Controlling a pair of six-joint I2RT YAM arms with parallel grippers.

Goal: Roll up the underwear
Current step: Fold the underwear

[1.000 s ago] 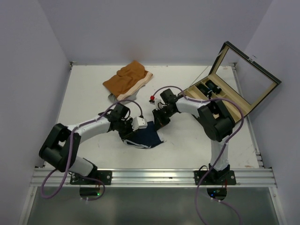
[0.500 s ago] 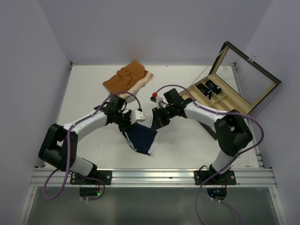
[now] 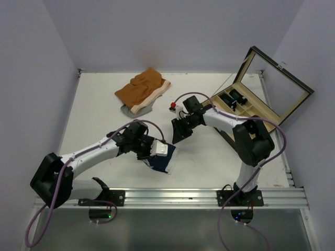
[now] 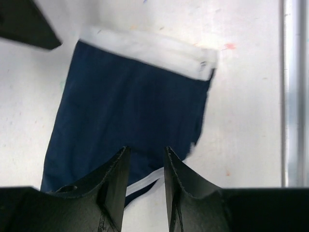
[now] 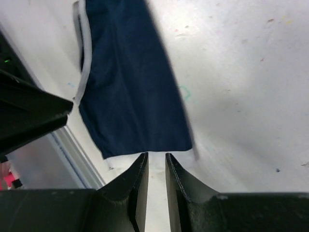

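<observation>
We find the underwear (image 4: 130, 96) lying on the white surface (image 3: 94, 115), well to the left of the wooden box (image 3: 282, 69) and nearer the arm bases than the box is. It is a flattened navy panel. A broad white band runs along its far edge in the left wrist view, and thin white trim shows at the near one.

The left claw (image 4: 145, 152) hovers just above that near edge. Its fingers stand narrow, with navy cloth and a strip of the trim showing beneath the gap between them, so we read it as not gripping the fabric.

The right claw (image 5: 156, 157) hangs between the box and the underwear, closer to the box than the left one. Its jaws are drawn almost together with only bare surface showing in the slit, and the cloth's trimmed edge lies just beyond the fingertips without touching them. From above, the two claws are apart, and the right one is clear of the garment.

The box stands open with its lid tilted up and small dark items in its compartments. Farther left of the box, at about its depth on the surface, orange shorts (image 3: 142, 89) lie crumpled on a grey garment (image 3: 128, 111). A small red object (image 3: 170, 109) sits between them and the box.
</observation>
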